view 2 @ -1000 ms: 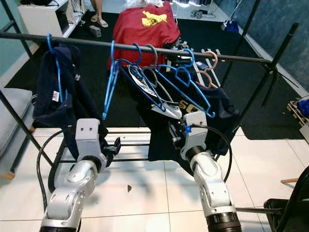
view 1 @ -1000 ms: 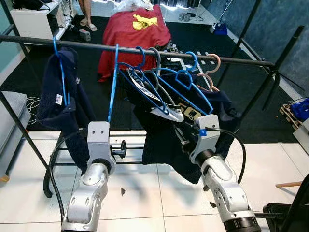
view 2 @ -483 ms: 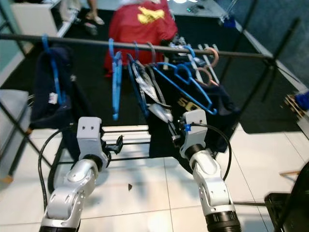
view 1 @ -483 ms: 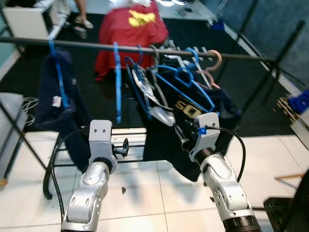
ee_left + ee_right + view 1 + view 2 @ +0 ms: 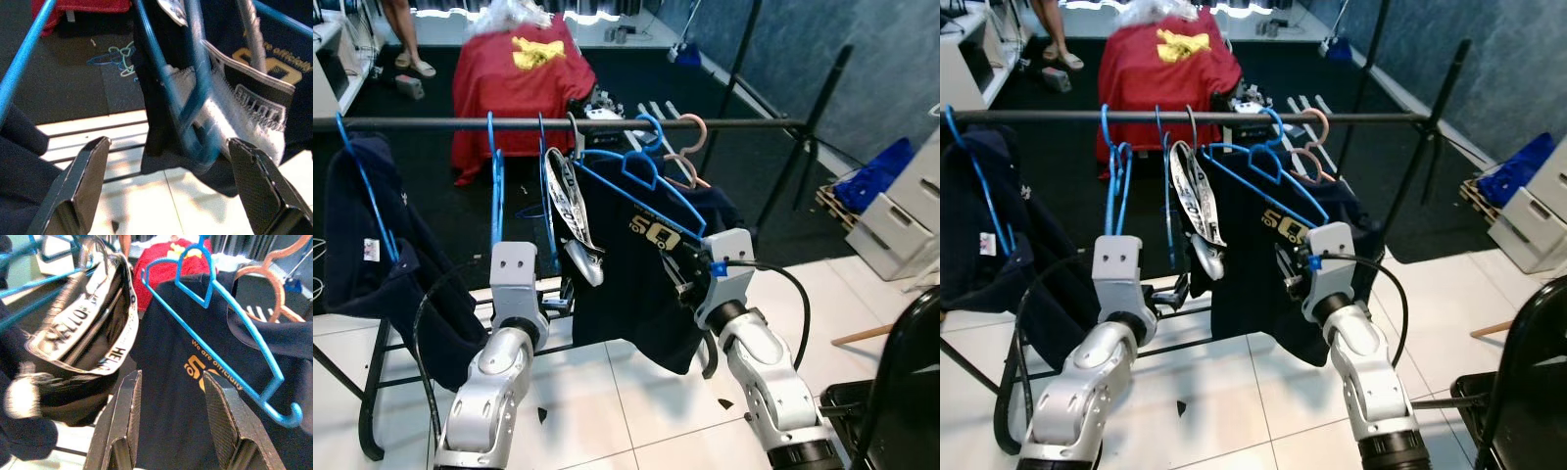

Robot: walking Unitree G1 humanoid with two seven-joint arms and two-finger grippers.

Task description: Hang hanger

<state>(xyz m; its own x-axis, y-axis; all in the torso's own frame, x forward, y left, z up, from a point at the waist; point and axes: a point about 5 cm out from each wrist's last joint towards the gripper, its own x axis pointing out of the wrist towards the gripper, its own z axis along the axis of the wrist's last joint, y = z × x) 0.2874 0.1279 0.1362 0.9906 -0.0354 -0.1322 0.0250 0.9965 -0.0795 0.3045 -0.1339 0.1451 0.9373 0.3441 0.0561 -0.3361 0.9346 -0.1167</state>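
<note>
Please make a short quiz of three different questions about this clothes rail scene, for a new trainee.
1. True or false: the blue hanger carrying the dark T-shirt is hooked on the rail.
2. The left end effector is: A) open, B) shut on a hanger.
3. Fill in: the big cloth on the floor behind the rail is ___.

Key: 1 true; 2 A; 3 red.

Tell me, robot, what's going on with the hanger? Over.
Left claw open, empty. Right claw open by the dark shirt. Blue hanger hooked on the rail. Nothing blocking.
</note>
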